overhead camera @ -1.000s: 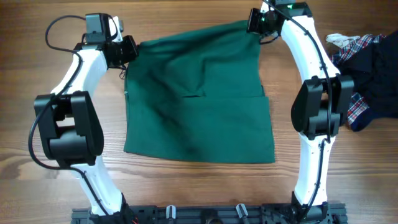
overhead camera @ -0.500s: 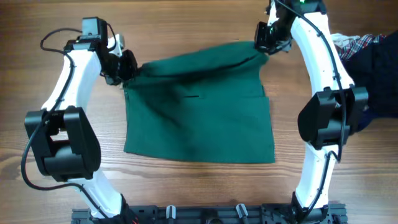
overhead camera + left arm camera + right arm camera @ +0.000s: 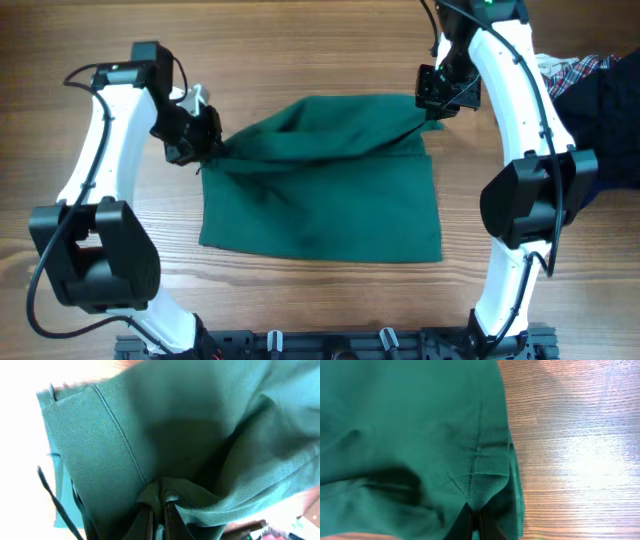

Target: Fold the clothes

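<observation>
**A:** Where is the green garment point(image 3: 320, 195)?

**B:** In the middle of the wooden table point(image 3: 320, 45). Its near part lies flat. Its far edge is gathered up off the surface into a creased ridge that runs from one gripper to the other.

**A:** What does the left gripper point(image 3: 212, 150) have?

**B:** The far-left corner. In the left wrist view its fingers point(image 3: 150, 525) are closed to a narrow slit at the bottom of the frame. A bunch of green fabric is pinched between them, and a stitched seam runs up the cloth above.

**A:** And the right gripper point(image 3: 429, 110)?

**B:** The far-right corner. The right wrist view shows its jaws almost together, with a pointed fold of hem caught in them. The cloth spreads away to the left, and there is bare wood on the right.

**A:** So how does the cloth sit relative to the grippers?

**B:** It spans the gap between them, wrinkled and slack in the middle. Most of it lies nearer the robot's base than either gripper, and the raised edge overlaps the flat part from above.

**A:** Anything else on the table?

**B:** A pile of clothes point(image 3: 590, 100) at the right edge, made up of a plaid piece and something dark. It is well apart from the green garment.
</observation>
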Controlling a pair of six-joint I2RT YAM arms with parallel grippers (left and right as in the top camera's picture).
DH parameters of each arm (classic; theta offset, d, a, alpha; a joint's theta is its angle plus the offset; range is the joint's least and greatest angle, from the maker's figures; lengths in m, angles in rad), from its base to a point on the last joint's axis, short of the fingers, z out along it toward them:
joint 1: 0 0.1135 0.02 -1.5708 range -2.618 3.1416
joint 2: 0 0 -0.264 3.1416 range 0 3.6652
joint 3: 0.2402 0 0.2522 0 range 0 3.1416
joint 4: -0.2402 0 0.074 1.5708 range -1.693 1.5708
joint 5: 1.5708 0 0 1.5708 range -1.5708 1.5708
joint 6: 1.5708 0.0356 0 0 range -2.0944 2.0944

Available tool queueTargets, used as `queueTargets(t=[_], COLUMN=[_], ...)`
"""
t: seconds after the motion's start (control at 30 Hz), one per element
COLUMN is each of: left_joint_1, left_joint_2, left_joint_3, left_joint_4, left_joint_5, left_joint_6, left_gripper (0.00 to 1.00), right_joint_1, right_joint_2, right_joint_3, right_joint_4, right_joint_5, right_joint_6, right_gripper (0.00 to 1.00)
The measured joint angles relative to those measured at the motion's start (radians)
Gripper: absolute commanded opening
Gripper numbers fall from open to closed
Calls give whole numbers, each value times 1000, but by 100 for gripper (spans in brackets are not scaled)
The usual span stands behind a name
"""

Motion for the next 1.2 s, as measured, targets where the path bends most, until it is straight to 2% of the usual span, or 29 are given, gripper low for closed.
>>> queueTargets(t=[0.2,0.4,0.57,0.8,0.87,0.97,1.0,1.03,1.07,1.13,1.2], left_joint_1=[-84,-85,-85,-85,-85,-85,-85,-85,-85,-85,-82], left_joint_2=[0,-2,-5,-5,-5,-5,-5,-5,-5,-5,-5], left_joint_3=[0,-19,-142,-162,-162,-172,-178,-191,-200,-211,-211], left_joint_4=[-102,-208,-171,-130,-140,-162,-162,-159,-159,-159,-159], left_joint_5=[-7,-55,-73,-152,-164,-186,-188,-197,-201,-212,-218], left_joint_6=[0,0,-1,-16,-21,-24,-25,-29,-30,-35,-39], left_gripper=[4,4,4,4,4,11,16,26,27,34,34], right_joint_1=[63,66,66,113,114,114,114,114,114,114,114], right_joint_2=[-100,-288,-417,-421,-421,-421,-421,-421,-421,-421,-421], right_joint_3=[-100,-380,-565,-829,-832,-833,-834,-834,-834,-835,-835], right_joint_4=[-5,25,133,251,247,230,227,220,217,205,191], right_joint_5=[30,71,66,10,10,10,11,11,11,11,14], right_joint_6=[42,92,99,121,126,141,144,147,147,150,155], right_gripper=[4,4,4,4,4,4,4,4,4,15,20])
